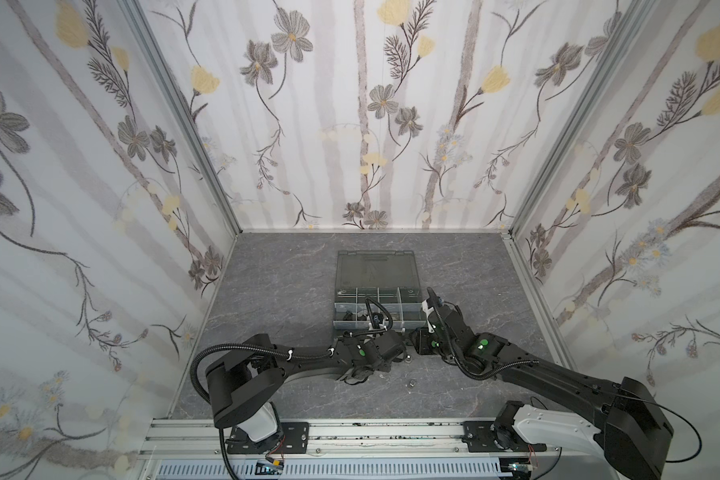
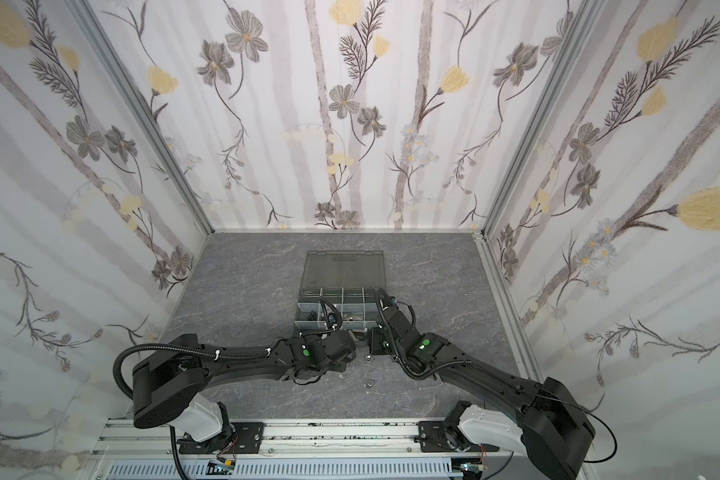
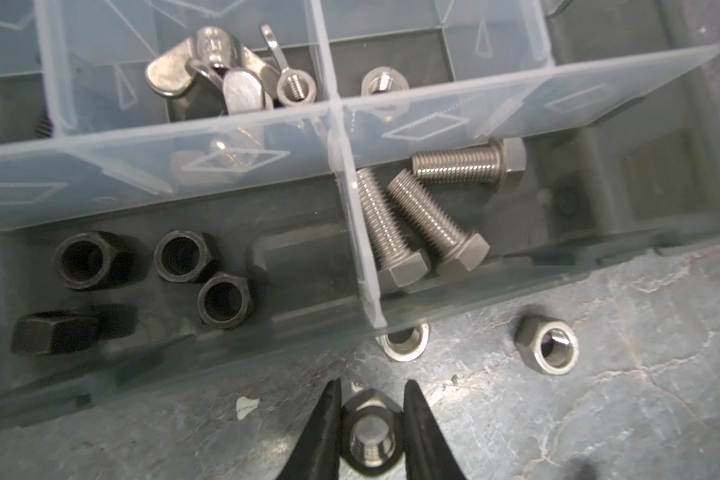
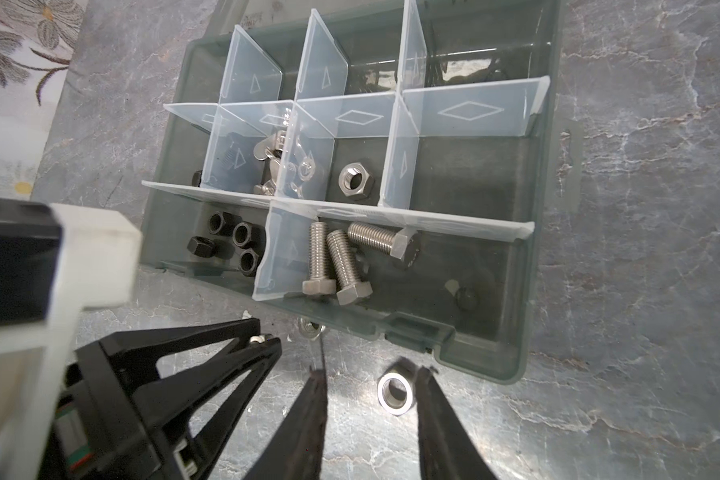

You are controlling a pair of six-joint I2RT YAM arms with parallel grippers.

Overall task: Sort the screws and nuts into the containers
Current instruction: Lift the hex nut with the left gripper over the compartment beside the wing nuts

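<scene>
In both top views the organizer box (image 1: 336, 307) (image 2: 298, 309) sits mid-worktop (image 1: 267, 291), lid (image 1: 371, 266) lying open on the far side, and both arms crowd its near edge. A stray silver nut (image 1: 412, 383) (image 2: 366, 383) lies alone, nearer still.

Over to the left wrist view: the left claw (image 3: 373, 390) is clenched on a silver hex nut (image 3: 371, 436), just off the box's near wall. Black nuts (image 3: 184, 259) are in the near left compartment, silver screws (image 3: 433, 216) in the near right.

Now the right wrist view: the right claw (image 4: 373, 372) is released, its fingers straddling a second silver nut (image 4: 395, 392) on the worktop, with a gap showing on one side.
</scene>
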